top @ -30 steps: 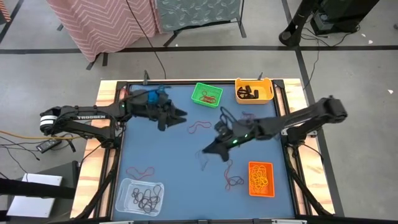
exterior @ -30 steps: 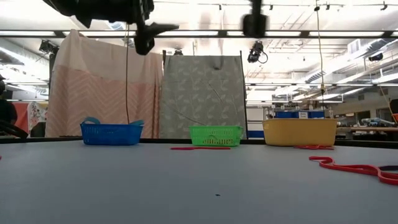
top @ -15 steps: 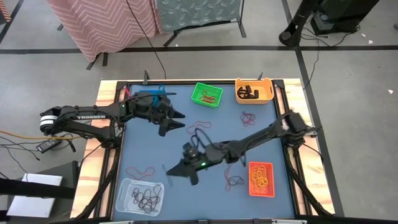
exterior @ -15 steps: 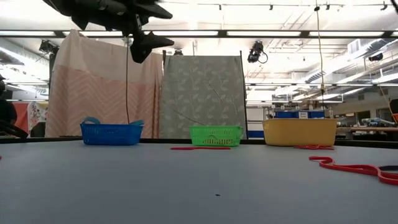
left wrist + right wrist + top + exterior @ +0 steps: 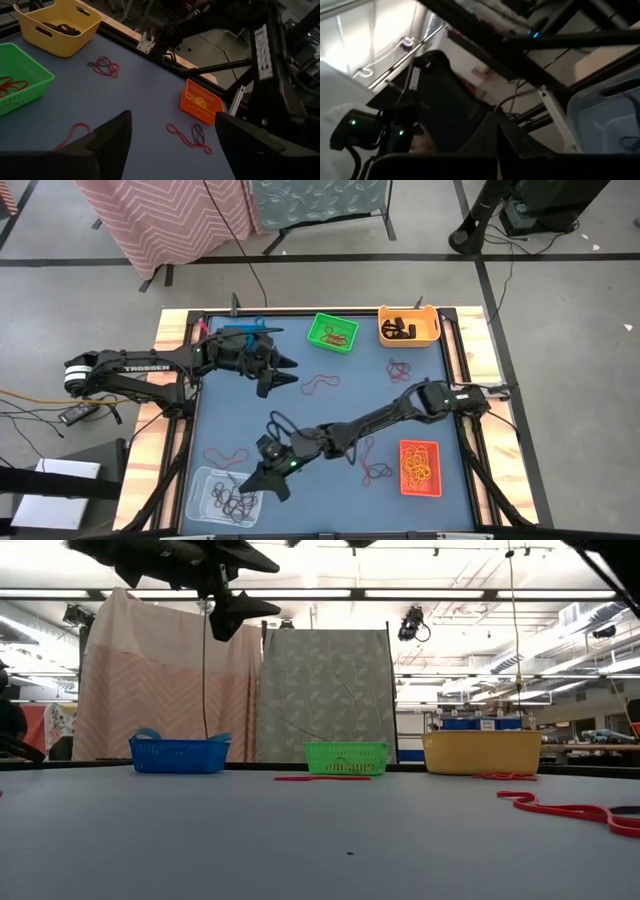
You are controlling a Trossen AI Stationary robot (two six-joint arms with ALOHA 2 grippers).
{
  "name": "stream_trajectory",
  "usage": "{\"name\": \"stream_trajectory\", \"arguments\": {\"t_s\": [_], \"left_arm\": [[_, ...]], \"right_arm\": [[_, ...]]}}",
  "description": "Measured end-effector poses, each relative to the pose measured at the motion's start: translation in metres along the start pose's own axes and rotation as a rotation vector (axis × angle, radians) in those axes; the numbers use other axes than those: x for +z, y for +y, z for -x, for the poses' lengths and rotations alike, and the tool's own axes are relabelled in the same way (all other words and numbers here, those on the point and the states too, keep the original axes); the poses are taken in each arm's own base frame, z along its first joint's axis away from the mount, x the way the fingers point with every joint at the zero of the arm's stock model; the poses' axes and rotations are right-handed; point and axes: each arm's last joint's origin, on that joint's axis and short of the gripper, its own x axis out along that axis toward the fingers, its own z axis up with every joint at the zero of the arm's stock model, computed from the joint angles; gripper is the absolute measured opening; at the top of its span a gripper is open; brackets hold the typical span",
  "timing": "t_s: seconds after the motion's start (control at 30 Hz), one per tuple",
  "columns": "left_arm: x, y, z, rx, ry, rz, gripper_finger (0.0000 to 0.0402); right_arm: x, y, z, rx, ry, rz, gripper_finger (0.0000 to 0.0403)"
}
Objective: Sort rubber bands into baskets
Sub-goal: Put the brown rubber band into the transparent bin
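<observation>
I see the right gripper (image 5: 262,481) over the near-left basket (image 5: 200,483); the left gripper (image 5: 285,370) hovers near the far-left basket (image 5: 243,332).

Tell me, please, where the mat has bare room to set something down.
Bare mat lies between the blue basket and the red band near the clear basket, and between the yellow basket and the orange basket. Crowded: the middle, under the right claw and its arm.

Even overhead light falls on the bench (image 5: 300,420) from above, with soft, faint shadows. At bench level, ceiling strip lights (image 5: 440,593) glare white and the near surface is soft. The left wrist picture is dim; the right wrist picture is dark, with a blown-out patch of light.
</observation>
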Motion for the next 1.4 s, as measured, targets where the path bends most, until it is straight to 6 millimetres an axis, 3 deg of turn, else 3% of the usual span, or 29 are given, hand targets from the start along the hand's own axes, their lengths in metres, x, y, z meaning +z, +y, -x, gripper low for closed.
{"name": "stream_trajectory", "arguments": {"t_s": [0.23,0.43,0.8,0.97,1.13,1.4], "left_arm": [[0.0,0.001,0.0,0.019,-0.009,0.002,0.0286],[0.0,0.001,0.0,0.021,-0.01,0.04,0.0286],[0.0,0.001,0.0,0.03,-0.016,0.087,0.0286],[0.001,0.002,0.0,0.072,-0.038,0.087,0.0286],[0.002,0.003,0.0,0.108,-0.058,0.088,0.0286],[0.002,0.004,0.0,0.149,-0.08,0.088,0.0286]], "right_arm": [[-0.022,-0.025,-0.022,0.013,0.073,-0.064,0.0006],[-0.035,-0.037,-0.024,-0.083,0.118,-0.063,0.0039],[-0.017,-0.002,-0.013,-0.152,0.23,0.277,0.0219],[-0.013,0.009,-0.004,-0.212,0.317,0.385,0.0277],[-0.011,0.012,-0.003,-0.21,0.332,0.454,0.0291],[-0.011,0.017,-0.001,-0.141,0.419,0.561,0.0266]]}}
